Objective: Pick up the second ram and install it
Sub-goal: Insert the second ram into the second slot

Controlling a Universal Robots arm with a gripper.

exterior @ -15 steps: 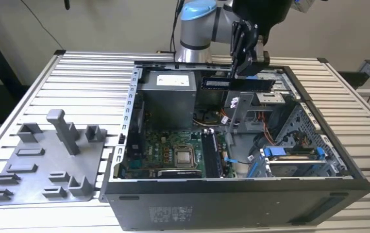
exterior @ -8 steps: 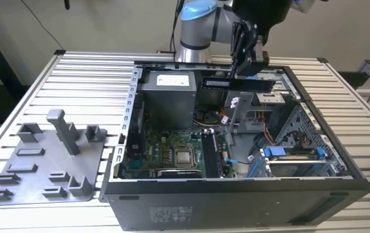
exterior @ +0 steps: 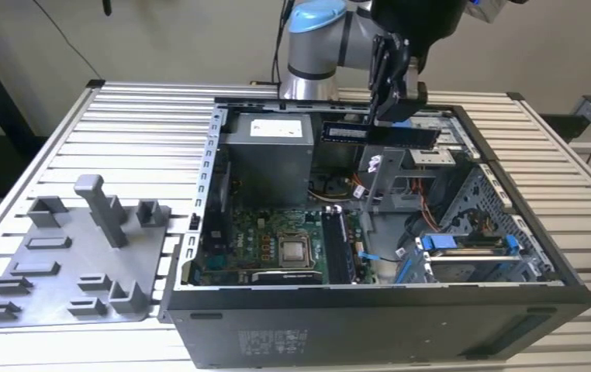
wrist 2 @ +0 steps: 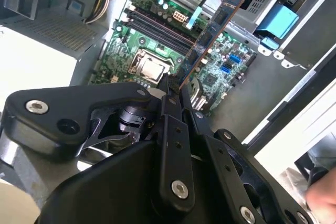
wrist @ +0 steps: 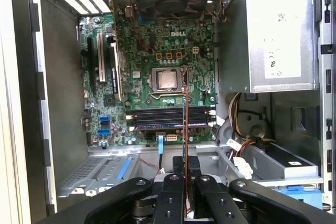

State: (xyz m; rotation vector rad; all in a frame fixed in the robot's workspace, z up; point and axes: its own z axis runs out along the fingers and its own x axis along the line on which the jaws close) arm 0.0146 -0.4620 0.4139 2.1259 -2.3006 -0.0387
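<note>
We see the second ram (exterior: 378,134) clamped in the pincer (exterior: 393,108), held level in the air above the open computer case (exterior: 378,325) on the slatted tabletop (exterior: 119,132). In the first wrist view it hangs edge-on over the motherboard's (wrist: 142,51) black slots (wrist: 157,115), apart from them.

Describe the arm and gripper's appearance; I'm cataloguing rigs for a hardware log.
The arm is silver-grey metal with a light blue joint cap. The gripper is matte black, built of flat linked bars with rounded ends, fastened by silver screws.
</note>
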